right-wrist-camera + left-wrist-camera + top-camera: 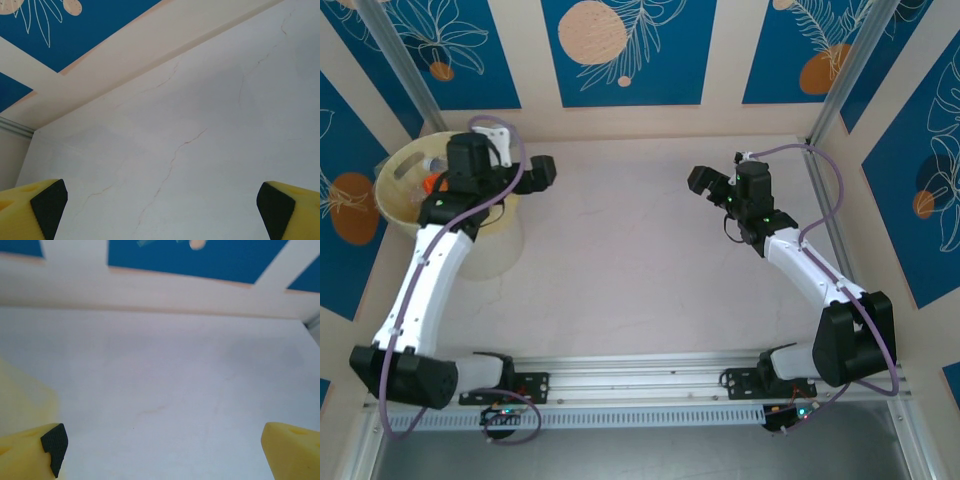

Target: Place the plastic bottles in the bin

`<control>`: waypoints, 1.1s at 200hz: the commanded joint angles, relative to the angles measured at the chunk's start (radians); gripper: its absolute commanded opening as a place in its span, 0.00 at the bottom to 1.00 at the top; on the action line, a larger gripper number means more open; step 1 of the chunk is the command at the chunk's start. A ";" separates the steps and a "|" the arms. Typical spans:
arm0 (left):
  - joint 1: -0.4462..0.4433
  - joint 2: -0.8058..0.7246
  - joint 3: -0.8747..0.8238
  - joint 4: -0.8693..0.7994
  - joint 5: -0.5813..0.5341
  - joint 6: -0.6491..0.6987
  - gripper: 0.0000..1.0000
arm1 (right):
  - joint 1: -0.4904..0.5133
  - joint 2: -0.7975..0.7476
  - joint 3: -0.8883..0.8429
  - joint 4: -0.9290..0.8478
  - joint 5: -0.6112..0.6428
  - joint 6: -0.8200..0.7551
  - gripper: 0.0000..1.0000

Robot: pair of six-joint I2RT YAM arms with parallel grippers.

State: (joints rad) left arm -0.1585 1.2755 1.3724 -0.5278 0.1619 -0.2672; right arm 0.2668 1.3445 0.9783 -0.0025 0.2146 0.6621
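top external — bin [392, 170], far-left table [620, 260] corner

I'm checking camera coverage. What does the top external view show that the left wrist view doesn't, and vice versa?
Top external: both arms, the right end effector, and bottles inside the bin. Left wrist: the left end effector, its yellow fingers up close, spread wide, nothing between them. Shared: the white table, the blue wall panels and the bin's pale-yellow wall.

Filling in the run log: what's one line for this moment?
left gripper open, beside bin | right gripper open, over table | bottles in bin | nothing held
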 commanded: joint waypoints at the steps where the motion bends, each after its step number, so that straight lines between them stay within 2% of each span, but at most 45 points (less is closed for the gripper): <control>1: -0.004 0.021 -0.032 0.131 0.177 -0.106 1.00 | -0.005 -0.030 -0.006 -0.017 0.024 0.016 1.00; 19: -0.005 0.054 -0.066 0.121 0.141 -0.120 1.00 | -0.005 -0.029 -0.008 -0.016 0.021 0.021 1.00; 51: 0.007 0.020 -0.169 0.157 -0.108 -0.062 1.00 | -0.020 -0.037 -0.007 -0.029 0.034 -0.009 1.00; 77: 0.050 -0.023 -0.267 0.224 -0.193 -0.022 1.00 | -0.059 -0.055 -0.031 -0.032 0.081 -0.056 1.00; 102: 0.083 -0.056 -0.378 0.328 -0.222 0.029 1.00 | -0.122 -0.079 -0.100 0.004 0.125 -0.128 1.00; 140: 0.089 -0.127 -0.657 0.673 -0.283 0.152 1.00 | -0.219 -0.065 -0.233 0.116 0.220 -0.293 0.99; 160: 0.091 -0.113 -0.746 0.769 -0.270 0.179 1.00 | -0.278 -0.026 -0.282 0.187 0.180 -0.327 0.99; 190: 0.092 -0.111 -0.876 0.951 -0.151 0.196 1.00 | -0.363 0.028 -0.336 0.277 0.044 -0.301 0.99; 204: 0.094 -0.136 -0.932 1.051 -0.115 0.201 1.00 | -0.384 0.041 -0.342 0.288 0.018 -0.300 0.99; 220: 0.095 -0.172 -0.883 0.957 -0.157 0.219 1.00 | -0.399 0.040 -0.351 0.303 -0.009 -0.299 1.00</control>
State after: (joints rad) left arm -0.0765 1.1614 0.4587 0.3397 -0.0143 -0.0921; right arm -0.1120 1.3849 0.6388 0.2050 0.2832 0.3862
